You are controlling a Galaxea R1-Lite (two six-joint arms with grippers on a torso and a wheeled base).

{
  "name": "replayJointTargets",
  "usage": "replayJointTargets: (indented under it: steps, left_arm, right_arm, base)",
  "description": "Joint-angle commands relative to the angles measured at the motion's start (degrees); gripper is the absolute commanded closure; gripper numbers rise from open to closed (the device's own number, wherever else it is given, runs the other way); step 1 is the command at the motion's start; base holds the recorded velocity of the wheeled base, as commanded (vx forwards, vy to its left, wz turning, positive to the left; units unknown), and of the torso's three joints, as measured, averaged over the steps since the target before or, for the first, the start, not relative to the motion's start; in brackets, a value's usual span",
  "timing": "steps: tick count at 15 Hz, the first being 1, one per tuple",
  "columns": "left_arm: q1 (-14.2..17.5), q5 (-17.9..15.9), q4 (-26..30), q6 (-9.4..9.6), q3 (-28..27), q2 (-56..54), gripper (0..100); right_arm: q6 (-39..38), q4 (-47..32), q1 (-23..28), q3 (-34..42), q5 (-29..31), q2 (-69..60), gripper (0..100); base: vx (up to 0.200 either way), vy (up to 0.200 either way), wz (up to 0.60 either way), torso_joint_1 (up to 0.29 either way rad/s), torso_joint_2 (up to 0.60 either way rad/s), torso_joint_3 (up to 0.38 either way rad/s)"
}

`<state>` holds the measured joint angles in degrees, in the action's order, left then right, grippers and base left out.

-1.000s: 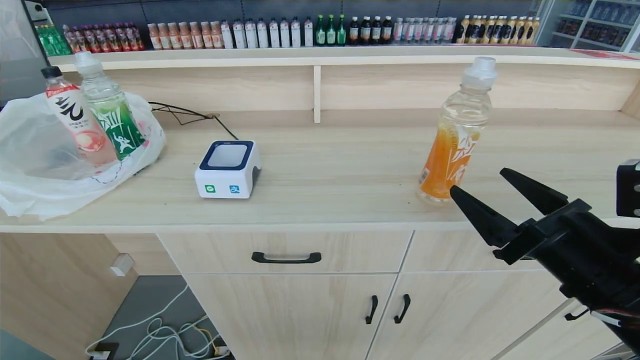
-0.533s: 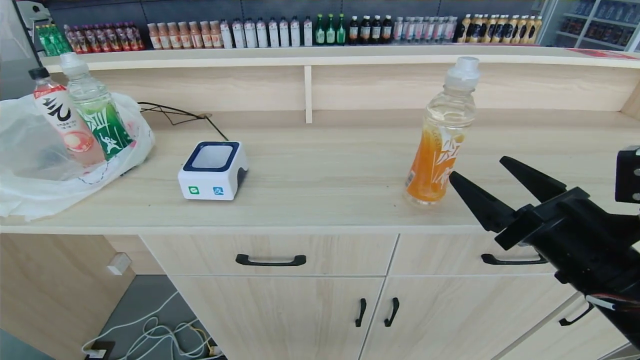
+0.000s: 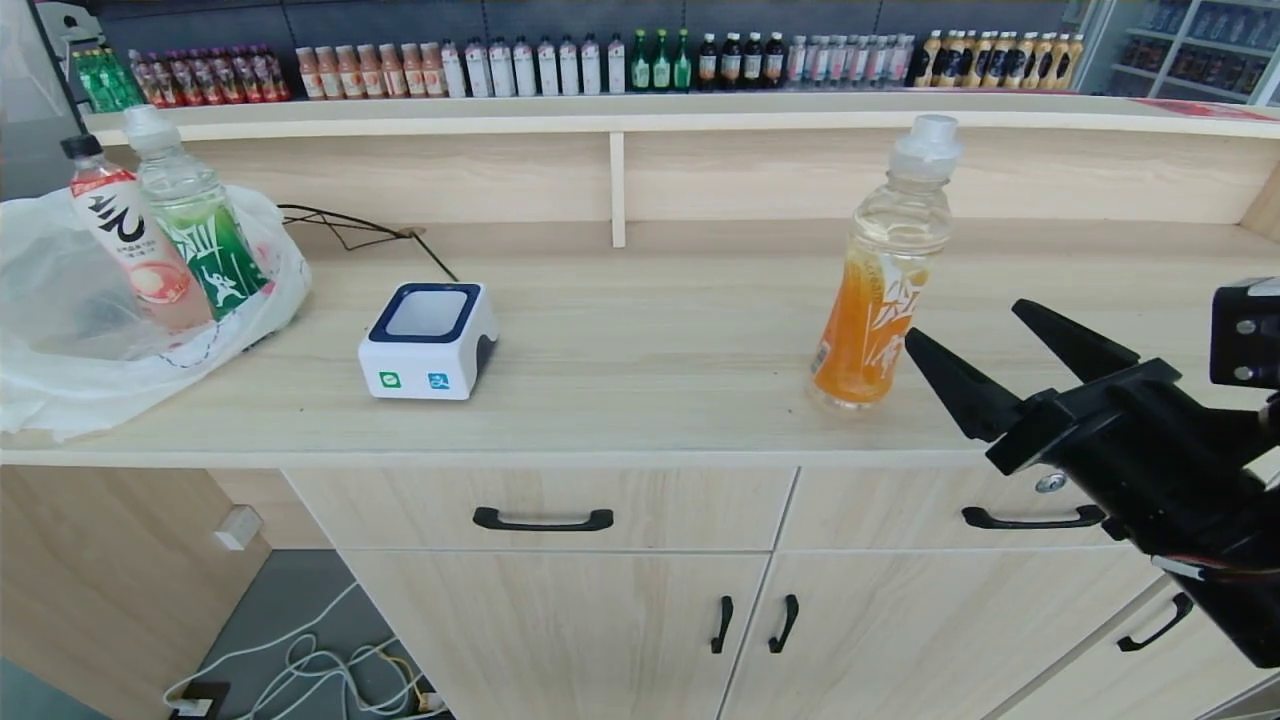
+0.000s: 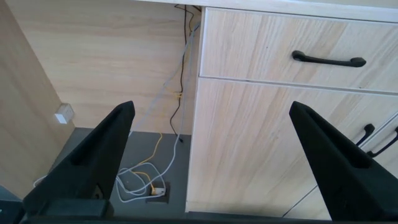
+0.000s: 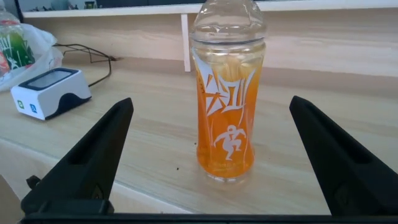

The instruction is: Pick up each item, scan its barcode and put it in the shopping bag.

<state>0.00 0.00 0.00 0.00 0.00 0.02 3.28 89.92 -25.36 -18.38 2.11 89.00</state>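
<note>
An orange drink bottle (image 3: 883,275) with a white cap stands upright on the wooden counter (image 3: 640,330), right of centre; in the right wrist view the orange bottle (image 5: 227,99) sits straight ahead between the fingers, a short way off. My right gripper (image 3: 970,325) is open, just right of the bottle at the counter's front edge, touching nothing. The white barcode scanner (image 3: 430,340) sits left of centre. The white shopping bag (image 3: 110,320) at far left holds a pink bottle (image 3: 130,240) and a green bottle (image 3: 195,220). My left gripper (image 4: 211,112) hangs open below the counter, facing cabinet doors.
A black cable (image 3: 350,225) runs from the scanner toward the back wall. A raised shelf (image 3: 640,115) with a divider (image 3: 617,190) backs the counter. Drawers and cabinet doors with black handles (image 3: 542,519) are below. Cables (image 3: 310,670) lie on the floor.
The head camera shifted, so the whole scene slid left early on. My right gripper has edged slightly up and farther right of the orange bottle, still open.
</note>
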Motion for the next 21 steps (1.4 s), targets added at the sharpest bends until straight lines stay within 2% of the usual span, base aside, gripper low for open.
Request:
replayJointTargets:
  steps: [1, 3, 6, 8, 17, 21]
  left_arm:
    - [0.00, 0.00, 0.00, 0.00, 0.00, -0.02, 0]
    - [0.00, 0.00, 0.00, 0.00, 0.00, -0.02, 0]
    - [0.00, 0.00, 0.00, 0.00, 0.00, -0.02, 0]
    - [0.00, 0.00, 0.00, 0.00, 0.00, -0.02, 0]
    - [0.00, 0.00, 0.00, 0.00, 0.00, -0.02, 0]
    - [0.00, 0.00, 0.00, 0.00, 0.00, -0.02, 0]
  right_arm:
    - [2.08, 0.08, -0.48, 0.10, -0.18, 1.17, 0]
    - [3.14, 0.08, -1.54, -0.69, 0.79, 2.75, 0]
    - [2.96, 0.08, -8.39, -4.82, 8.97, 6.27, 0]
    - [2.61, 0.08, -8.83, -6.05, 10.37, 7.94, 0]
    - [1.73, 0.08, -3.47, -12.55, 9.93, 14.97, 0]
    - [0.68, 0.08, -2.77, -16.33, 10.02, 17.96, 0]
  base:
    - [0.000, 0.000, 0.00, 0.000, 0.00, 0.000]
    - [0.000, 0.000, 0.00, 0.000, 0.00, 0.000]
    - [0.000, 0.000, 0.00, 0.000, 0.00, 0.000]
    - [0.000, 0.000, 0.00, 0.000, 0.00, 0.000]
    - [0.000, 0.000, 0.00, 0.000, 0.00, 0.000]
    - [0.000, 0.000, 0.00, 0.000, 0.00, 0.000]
